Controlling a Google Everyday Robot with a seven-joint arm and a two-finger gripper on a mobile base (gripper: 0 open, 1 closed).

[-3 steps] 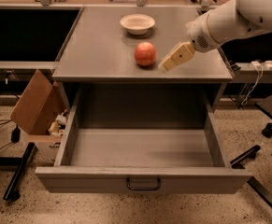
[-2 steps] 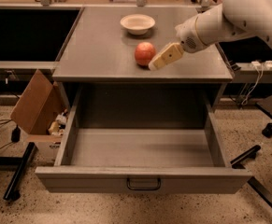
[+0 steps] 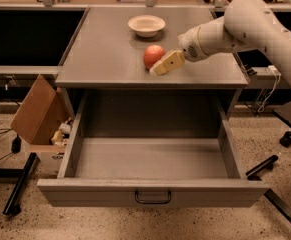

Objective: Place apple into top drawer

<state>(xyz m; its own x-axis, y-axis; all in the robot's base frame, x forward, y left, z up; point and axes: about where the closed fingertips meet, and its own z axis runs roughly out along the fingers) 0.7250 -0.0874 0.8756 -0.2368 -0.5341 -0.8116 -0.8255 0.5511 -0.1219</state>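
Grey tabletop (image 3: pixel 100 59) carries apple (image 3: pixel 153 54) near its middle, claw (image 3: pixel 161 67) touching its near-right side, grip state cannot tell; top drawer (image 3: pixel 210 194) stands open below; risk: off-centre contact could roll apple left before any grasp.

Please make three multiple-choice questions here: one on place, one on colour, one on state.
1. How is the wide grey top drawer? A) shut B) pulled open C) removed
2. What colour is the shallow round bowl? A) cream-white B) blue C) black
3. Where is the small round red-orange apple? A) in that drawer B) in that bowl C) on the grey cabinet top
Answers: B, its inside is exposed; A, its pale rim shows; C, it lies on the top, with the cream gripper close beside it.
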